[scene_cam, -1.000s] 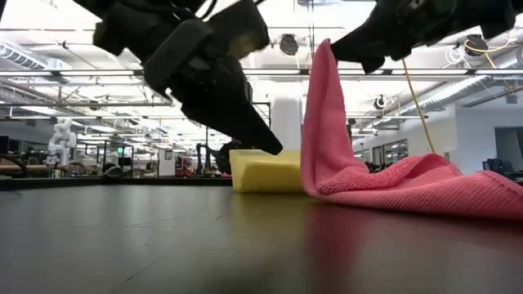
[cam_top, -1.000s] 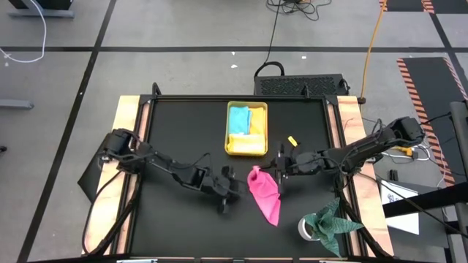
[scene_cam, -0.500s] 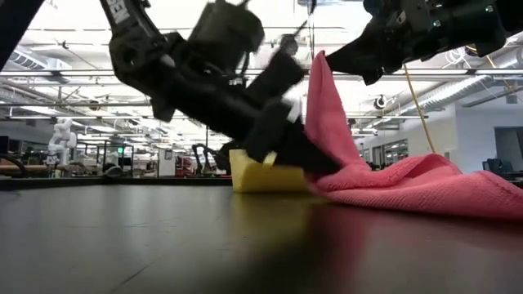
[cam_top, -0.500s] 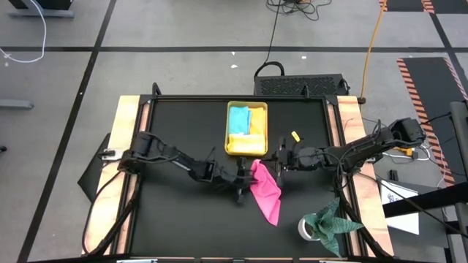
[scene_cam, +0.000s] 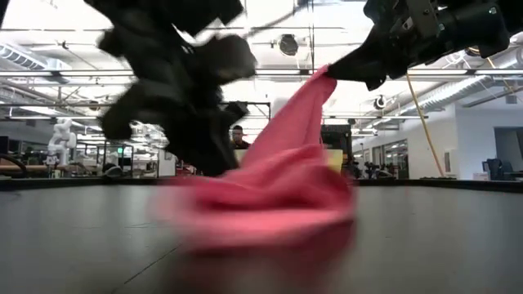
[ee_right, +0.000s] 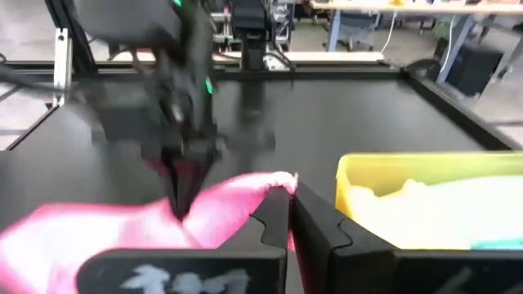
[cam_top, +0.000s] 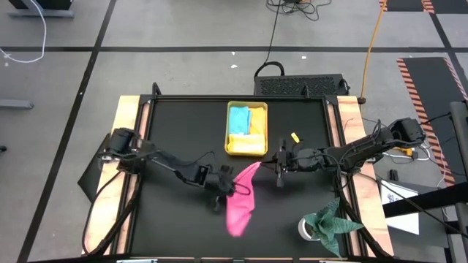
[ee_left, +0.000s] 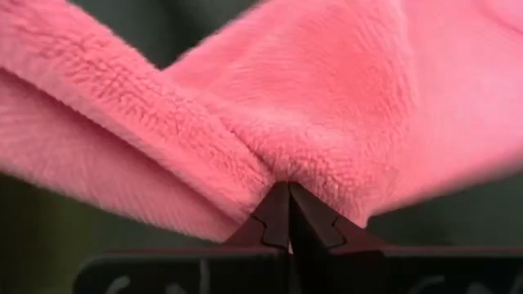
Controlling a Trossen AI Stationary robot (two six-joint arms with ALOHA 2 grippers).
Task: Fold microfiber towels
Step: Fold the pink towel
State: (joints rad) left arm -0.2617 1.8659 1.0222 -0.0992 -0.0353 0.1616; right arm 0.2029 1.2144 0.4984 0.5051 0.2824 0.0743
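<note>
Overhead, the pink towel (cam_top: pixel 240 203) stretches between left end effector (cam_top: pixel 235 188) and right end effector (cam_top: pixel 261 166), both clamped on it.

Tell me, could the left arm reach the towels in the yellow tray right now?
Probably not yet: the left gripper is shut on the pink towel, so it is occupied, though bare table lies between it and the tray.

Two dark, near-black jointed arms, left arm (cam_top: pixel 157 162) and right arm (cam_top: pixel 351 152), each slender and segmented with black cables looped along the links, ending in matte black two-finger grippers with notched inner fingertip edges and pale lettering on the bar behind them.
</note>
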